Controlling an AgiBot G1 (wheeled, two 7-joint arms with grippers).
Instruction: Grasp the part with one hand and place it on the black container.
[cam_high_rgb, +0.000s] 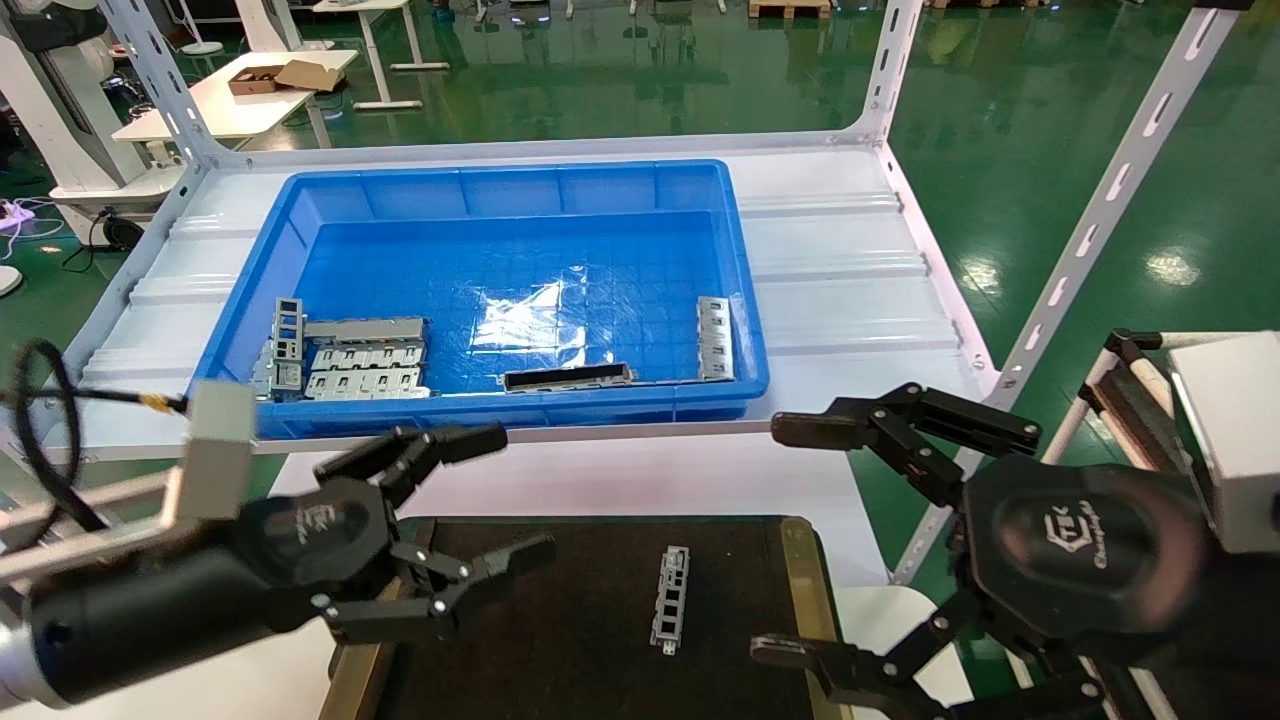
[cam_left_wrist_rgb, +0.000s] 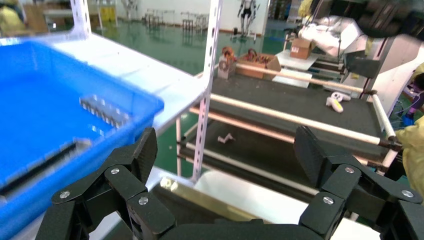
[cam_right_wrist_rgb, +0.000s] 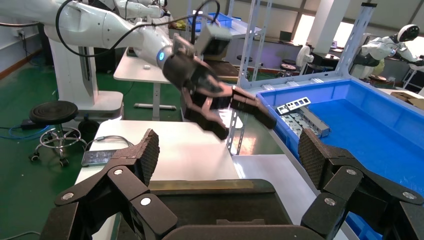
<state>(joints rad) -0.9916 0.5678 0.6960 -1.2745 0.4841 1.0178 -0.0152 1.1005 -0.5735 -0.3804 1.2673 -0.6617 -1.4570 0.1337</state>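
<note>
Nearby, blue bin (cam_high_rgb: 745, 330) holds spare brackets (cam_high_rgb: 365, 357), dark bar (cam_high_rgb: 568, 377).

— What frames the near edge?
— The right gripper (cam_right_wrist_rgb: 227, 165), its fingers (cam_right_wrist_rgb: 140, 155) spread wide above the black container (cam_right_wrist_rgb: 210, 200).
— And beyond?
— The left gripper (cam_right_wrist_rgb: 220, 107), fingers apart, beside the blue bin (cam_right_wrist_rgb: 370, 120) holding grey slotted plates (cam_right_wrist_rgb: 302, 117).

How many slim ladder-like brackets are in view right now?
3, possibly more hidden: one bracket on the black tray, one by the bin's right wall, one propped at the bin's left above the stacked plates.
</note>
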